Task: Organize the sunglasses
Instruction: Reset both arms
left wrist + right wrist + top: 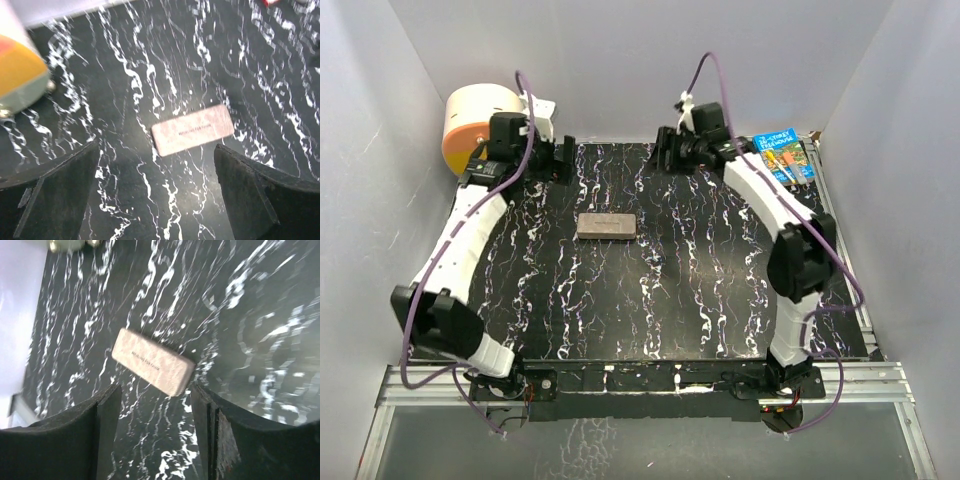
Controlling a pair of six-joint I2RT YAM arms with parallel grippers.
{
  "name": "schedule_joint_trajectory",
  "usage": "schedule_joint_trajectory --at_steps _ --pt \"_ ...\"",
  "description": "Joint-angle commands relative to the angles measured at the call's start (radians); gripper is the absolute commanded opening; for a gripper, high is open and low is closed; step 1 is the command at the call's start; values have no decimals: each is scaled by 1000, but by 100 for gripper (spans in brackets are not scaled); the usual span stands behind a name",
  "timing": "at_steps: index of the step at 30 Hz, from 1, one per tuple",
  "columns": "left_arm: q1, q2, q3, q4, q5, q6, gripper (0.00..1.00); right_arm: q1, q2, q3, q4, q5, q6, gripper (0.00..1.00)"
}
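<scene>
We saw the left claw [156,162] spread wide and empty, the right claw [156,400] parted too, gripping nothing. Both hung at the far edge of the counter [700,300], well apart from the closed grey-brown case [607,225] lying flat mid-counter. We couldn't spot the sunglasses in any view.

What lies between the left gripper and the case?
Nothing: only bare black marbled table separates the left gripper from the closed case. The top view and the left wrist view both show this.
</scene>
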Motion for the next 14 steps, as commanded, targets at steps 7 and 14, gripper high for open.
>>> schedule_joint_trajectory --at_steps 7,14 --pt "2 -149 8 27 -180 28 97 -1 -313 42 -123 357 -177 78" --pt "26 -216 -48 26 -158 23 97 0 -350 72 -133 474 -133 80"
